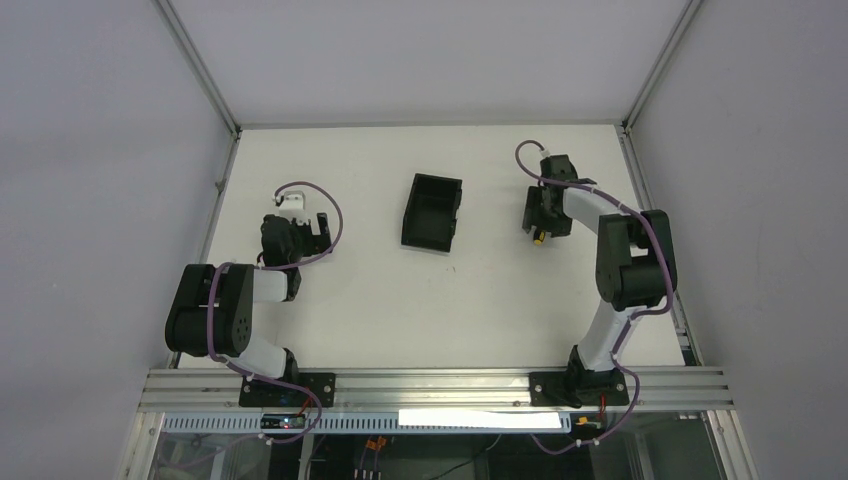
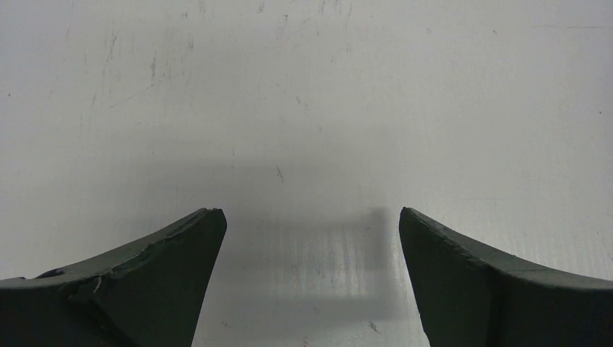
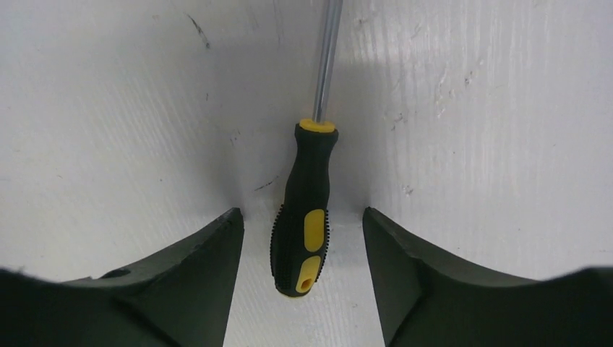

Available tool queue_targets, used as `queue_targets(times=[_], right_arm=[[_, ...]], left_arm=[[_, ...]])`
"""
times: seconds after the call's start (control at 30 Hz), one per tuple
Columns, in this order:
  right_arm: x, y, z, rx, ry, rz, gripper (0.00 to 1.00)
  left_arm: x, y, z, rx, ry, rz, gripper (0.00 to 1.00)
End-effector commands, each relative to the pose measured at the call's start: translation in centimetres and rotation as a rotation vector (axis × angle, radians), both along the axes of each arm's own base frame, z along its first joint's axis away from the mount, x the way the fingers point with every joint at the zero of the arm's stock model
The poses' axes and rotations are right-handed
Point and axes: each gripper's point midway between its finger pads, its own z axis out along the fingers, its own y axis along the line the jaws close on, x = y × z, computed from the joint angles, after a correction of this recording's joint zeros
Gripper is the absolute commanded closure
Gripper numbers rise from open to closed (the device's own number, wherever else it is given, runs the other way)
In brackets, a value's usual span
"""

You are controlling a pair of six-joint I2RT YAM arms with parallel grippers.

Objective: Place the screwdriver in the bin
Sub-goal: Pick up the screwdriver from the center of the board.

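The screwdriver (image 3: 307,210) lies flat on the white table, with a black and yellow handle and a silver shaft pointing away from the wrist camera. My right gripper (image 3: 302,217) is open and straddles the handle, one finger on each side with a gap to both. In the top view only its yellow end (image 1: 540,239) shows, under my right gripper (image 1: 538,215) at the right of the table. The black bin (image 1: 432,211) stands empty at mid table, left of that gripper. My left gripper (image 1: 300,228) is open and empty over bare table at the left; it also shows in the left wrist view (image 2: 309,217).
Aluminium frame posts rise at the table's far corners, and grey walls close in the sides. A metal rail (image 1: 430,385) runs along the near edge by the arm bases.
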Motion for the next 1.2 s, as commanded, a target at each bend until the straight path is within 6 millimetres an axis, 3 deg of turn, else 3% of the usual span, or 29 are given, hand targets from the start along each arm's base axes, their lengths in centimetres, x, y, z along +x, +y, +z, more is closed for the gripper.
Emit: queue_targets(times=[0.0,0.07,0.27,0.4,0.57,1.17], right_arm=[[1.4,0.1,0.3,0.032,-0.065,-0.031,0.39],[1.4,-0.1,0.4,0.03,-0.072,-0.035,0.43],[1.5,-0.1,1.3,0.033,-0.091,-0.031,0.86],[1.6,-0.1,3.0,0.032,-0.117,-0.033,0.87],[1.9,-0.3,6.9,0.025,-0.173,-0.03,0.87],[2.6,-1.1,24.3,0.005,-0.487,-0.015,0.87]], left_arm=[[0.4,0.0,1.4,0.0,-0.047,0.012,0.01],[0.4,0.0,1.4,0.0,-0.047,0.012,0.01],[0.4,0.0,1.4,0.0,-0.049,0.011,0.01],[0.4,0.0,1.4,0.0,-0.048,0.012,0.01],[0.4,0.0,1.4,0.0,-0.047,0.012,0.01],[0.4,0.0,1.4,0.0,-0.048,0.011,0.01]])
